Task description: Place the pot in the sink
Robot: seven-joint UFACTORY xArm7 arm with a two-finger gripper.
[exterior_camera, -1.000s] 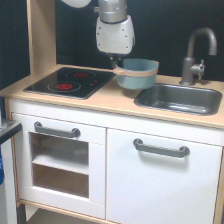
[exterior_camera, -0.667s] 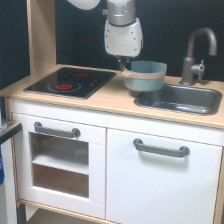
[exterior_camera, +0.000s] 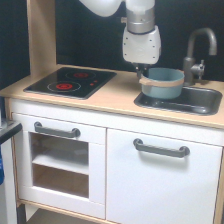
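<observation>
Over the sink, exterior view: my arm hangs down from above.
Hand: closed on the pot's rim at the side with the short handle.
Pot: light blue-grey with a tan band, held upright, raised above the sink's near-left part; I cannot tell whether its base touches anything.
Sink: dark grey basin set in the desk.
Faucet: stands behind the sink.
Stovetop: black with red rings, well apart on the exterior view's left.

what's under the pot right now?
The pot, carried by the end effector, sits over the sink at its exterior-view left end. The basin floor beneath it is hidden; contact cannot be judged.
</observation>
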